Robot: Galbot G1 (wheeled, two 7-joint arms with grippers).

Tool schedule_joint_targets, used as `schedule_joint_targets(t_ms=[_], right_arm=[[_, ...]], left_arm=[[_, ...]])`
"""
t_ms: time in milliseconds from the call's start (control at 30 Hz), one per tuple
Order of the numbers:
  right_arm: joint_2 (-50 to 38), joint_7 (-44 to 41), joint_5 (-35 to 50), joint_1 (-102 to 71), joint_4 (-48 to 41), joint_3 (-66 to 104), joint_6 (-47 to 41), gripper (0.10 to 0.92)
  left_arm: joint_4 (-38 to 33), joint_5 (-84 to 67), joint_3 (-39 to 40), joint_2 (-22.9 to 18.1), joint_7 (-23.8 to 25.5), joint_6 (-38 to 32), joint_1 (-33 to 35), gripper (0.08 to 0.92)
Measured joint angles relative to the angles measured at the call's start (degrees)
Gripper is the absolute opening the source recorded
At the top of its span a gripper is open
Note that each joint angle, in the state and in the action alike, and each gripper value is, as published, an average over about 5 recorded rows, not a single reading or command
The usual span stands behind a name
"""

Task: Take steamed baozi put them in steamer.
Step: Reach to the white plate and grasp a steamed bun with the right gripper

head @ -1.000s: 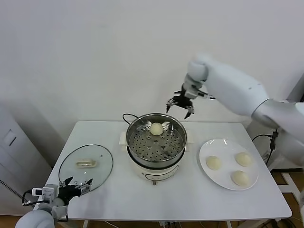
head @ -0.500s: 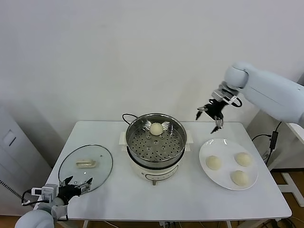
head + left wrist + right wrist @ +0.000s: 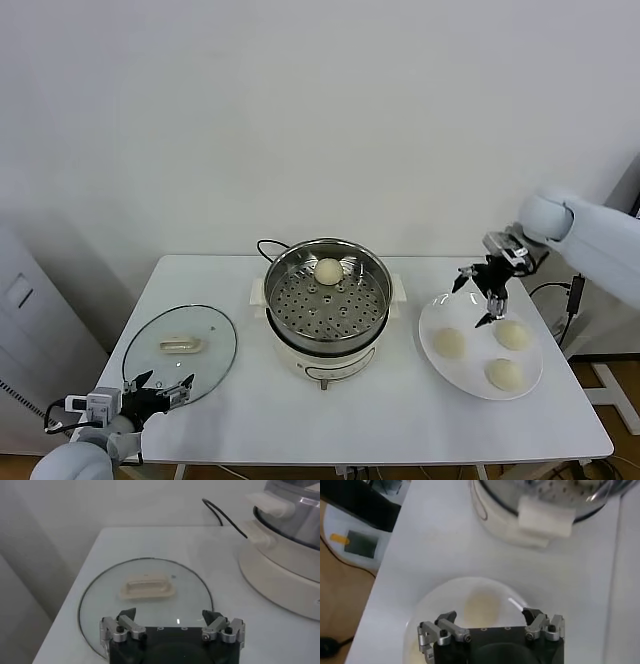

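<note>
The right gripper, fingers apart and empty, hangs above the plate with three baozi. The left gripper waits apart beside the glass lid.

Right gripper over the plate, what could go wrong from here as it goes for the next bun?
The right gripper hangs open above the plate, where three baozi lie close together; coming down off-centre could nudge a neighbour or roll one towards the rim. The buns look soft, so a hard squeeze might dent one. Carrying back, the arm must clear the steamer wall and the baozi already inside.
</note>
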Motion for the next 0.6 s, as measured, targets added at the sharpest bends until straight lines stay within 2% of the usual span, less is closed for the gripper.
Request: schedule_joint_targets(t_ms=[600], right_arm=[[3.62, 4.38, -8.54, -15.75, -6.55, 14.0, -1.07, 0.823]], left_arm=[[0.07, 0.0, 0.21, -0.13, -0.05, 0.01, 0.28, 0.823]])
